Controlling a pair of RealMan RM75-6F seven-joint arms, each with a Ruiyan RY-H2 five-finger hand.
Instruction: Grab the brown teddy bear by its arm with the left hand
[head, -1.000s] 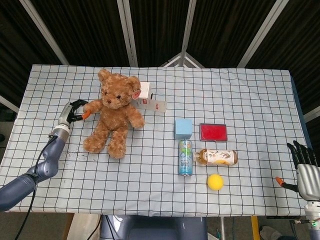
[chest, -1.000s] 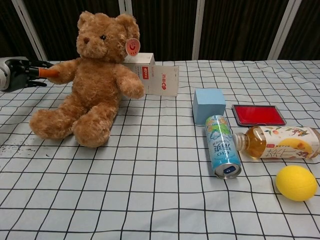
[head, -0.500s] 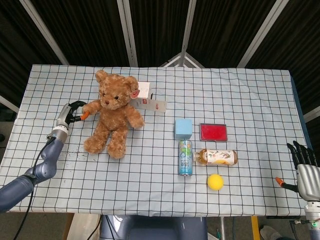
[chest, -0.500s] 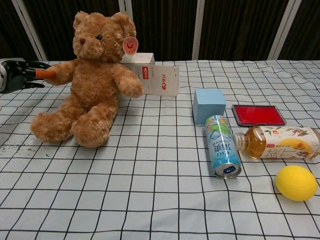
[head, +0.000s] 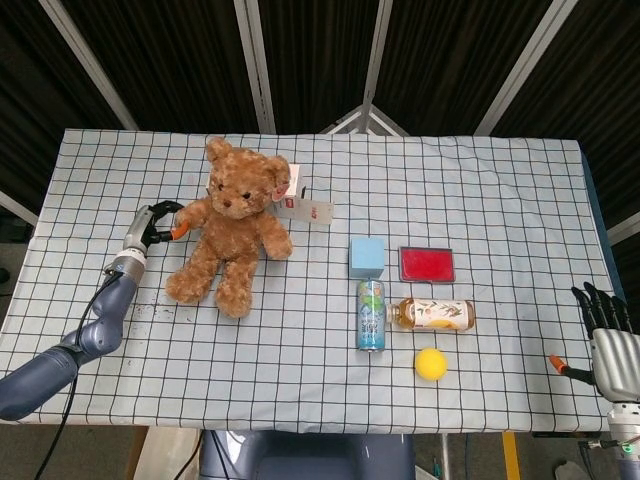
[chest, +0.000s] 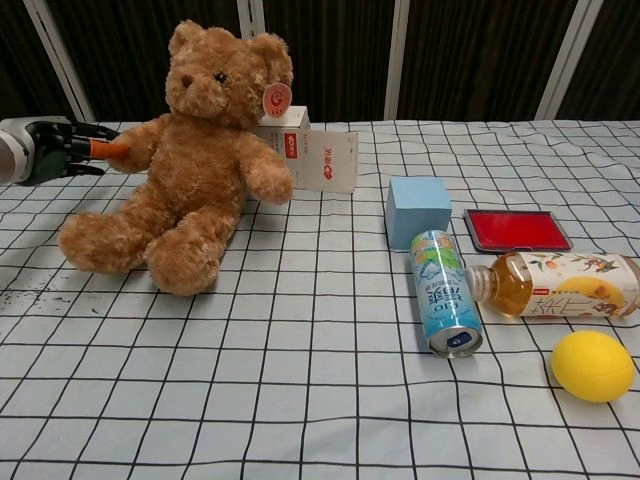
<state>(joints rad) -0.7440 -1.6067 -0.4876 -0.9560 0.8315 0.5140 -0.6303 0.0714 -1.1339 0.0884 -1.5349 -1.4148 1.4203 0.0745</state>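
Observation:
The brown teddy bear (head: 234, 222) (chest: 193, 150) sits upright on the checked tablecloth at the left, a round pink tag on its ear. My left hand (head: 156, 222) (chest: 62, 150) grips the end of the bear's outstretched arm (chest: 138, 147), dark fingers and an orange fingertip closed around the paw. My right hand (head: 604, 335) hangs over the table's right front corner with its fingers spread and nothing in it; the chest view does not show it.
A white box (chest: 318, 158) stands behind the bear. To the right lie a blue cube (head: 367, 256), a red flat case (head: 427, 264), a can (head: 371, 314) on its side, a tea bottle (head: 436, 314) and a yellow ball (head: 431, 363).
The bear has shifted to the right and leaned that way, carried by my left hand holding its arm. The right hand has stayed where it was.

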